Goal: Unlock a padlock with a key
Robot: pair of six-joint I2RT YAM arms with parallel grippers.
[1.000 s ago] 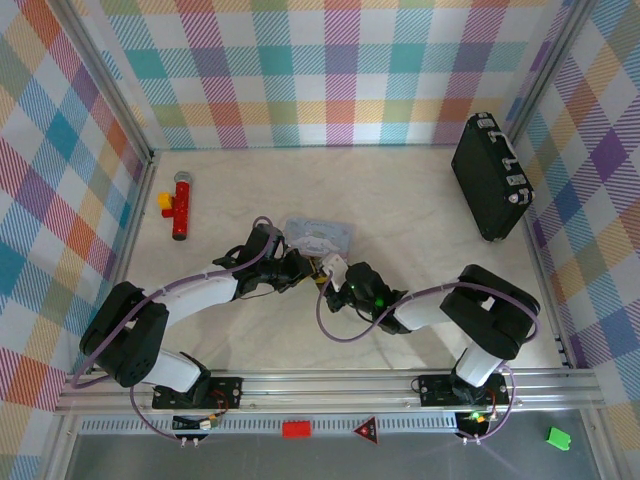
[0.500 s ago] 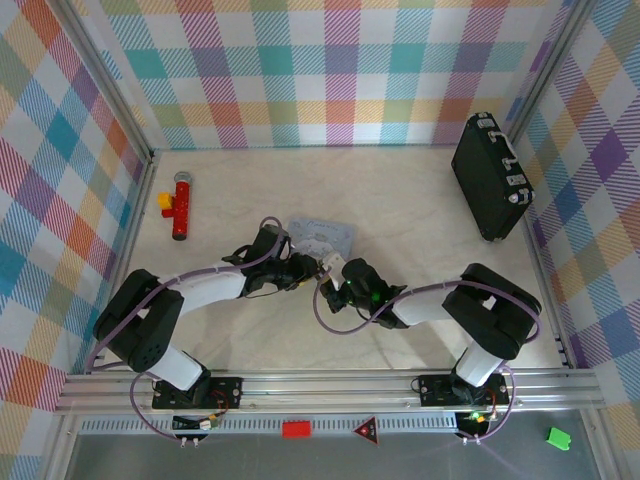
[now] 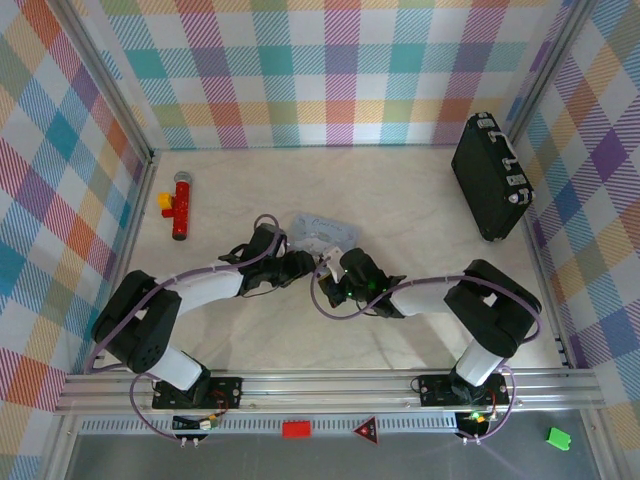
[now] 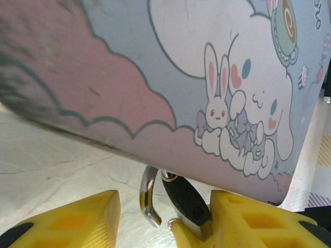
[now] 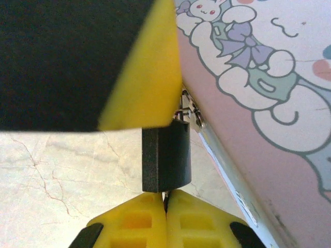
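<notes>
Right wrist view: the padlock [image 5: 166, 157] hangs at the pouch [image 5: 269, 103] edge, its long axis in line with the right fingers [image 5: 134, 217], which are pressed together at its base. The left fingers [image 4: 77, 217], apart, straddle its silvery part.

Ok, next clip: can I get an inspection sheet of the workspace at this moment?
Surface: pale table, nothing spilled.
Job's things: black padlock beside the pouch edge.
Clutter: red toy, black case, both away from the arms.
Grippers: left gripper open, padlock between its fingers; right gripper shut just below the padlock.
Cables: purple cable loops beside the right wrist.
Surroundings: checked walls, metal frame.
</notes>
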